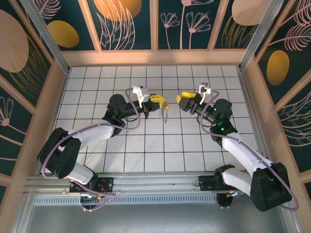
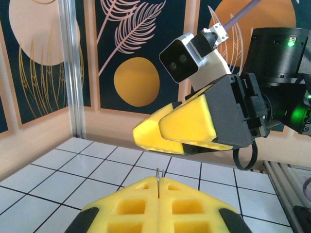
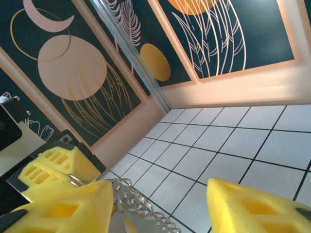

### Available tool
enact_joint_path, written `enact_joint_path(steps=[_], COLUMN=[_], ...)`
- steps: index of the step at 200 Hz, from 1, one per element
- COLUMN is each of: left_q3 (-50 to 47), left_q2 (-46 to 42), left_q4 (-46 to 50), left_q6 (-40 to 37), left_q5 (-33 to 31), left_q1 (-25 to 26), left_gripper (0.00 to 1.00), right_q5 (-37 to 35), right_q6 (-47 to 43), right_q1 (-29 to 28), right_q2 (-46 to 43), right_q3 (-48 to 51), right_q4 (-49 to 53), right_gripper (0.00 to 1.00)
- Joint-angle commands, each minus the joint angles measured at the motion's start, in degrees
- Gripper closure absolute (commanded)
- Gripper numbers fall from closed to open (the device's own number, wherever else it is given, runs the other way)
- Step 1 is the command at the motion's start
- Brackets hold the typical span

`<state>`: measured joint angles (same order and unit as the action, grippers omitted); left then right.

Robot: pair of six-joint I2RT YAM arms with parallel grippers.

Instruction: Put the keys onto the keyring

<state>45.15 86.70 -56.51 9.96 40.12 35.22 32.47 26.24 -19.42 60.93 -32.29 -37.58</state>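
Observation:
My left gripper (image 1: 162,102) is shut on a thin silver tray, hanging from its yellow tips above the tiled floor. In the left wrist view the tray's thin rim stands up out of the closed seam of the left gripper (image 2: 158,187). My right gripper (image 1: 181,99) faces it about one tile away, and its yellow fingers (image 2: 175,127) hover just beyond the rim. In the right wrist view the right gripper (image 3: 160,194) is open, with the tray's scrolled openwork rim showing beside its left finger (image 3: 63,208). A grey flat piece (image 3: 112,224) hangs under it; I cannot tell whether it is the tray's middle.
The white tiled floor (image 1: 155,145) is bare around both arms. Patterned walls with a pale wooden base (image 1: 155,57) enclose it on three sides. A metal rail (image 1: 160,182) runs along the near edge by the arm bases.

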Motion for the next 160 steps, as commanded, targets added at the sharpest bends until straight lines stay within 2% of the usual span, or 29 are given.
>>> enact_joint_path(steps=[1, 51, 91, 122, 160], left_q3=[2.65, 3.52, 3.9, 3.55, 4.25], left_q2=[0.4, 1.66, 4.88, 8.3, 11.12], left_q4=[-5.36, -10.2, -17.74, -26.26, -30.73], left_q6=[2.68, 8.6, 17.73, 25.78, 30.28], left_q5=[1.44, 3.09, 5.66, 6.08, 5.82], left_q1=[0.24, -0.26, -1.9, -2.95, -3.14], left_gripper=[1.0, 1.0, 1.0, 1.0, 1.0], right_q5=[2.47, 4.98, 6.94, 10.31, 14.33], right_q6=[0.98, 3.94, 6.85, 8.69, 12.52], right_q1=[0.43, 1.4, 2.46, 2.74, 2.64], right_q2=[0.57, 3.22, 4.64, 6.19, 10.24], right_q3=[-0.72, -0.64, -0.67, -0.86, -0.77], right_q4=[-5.46, -13.48, -19.26, -23.45, -29.76], right_gripper=[0.43, 0.41, 0.4, 0.34, 0.33])
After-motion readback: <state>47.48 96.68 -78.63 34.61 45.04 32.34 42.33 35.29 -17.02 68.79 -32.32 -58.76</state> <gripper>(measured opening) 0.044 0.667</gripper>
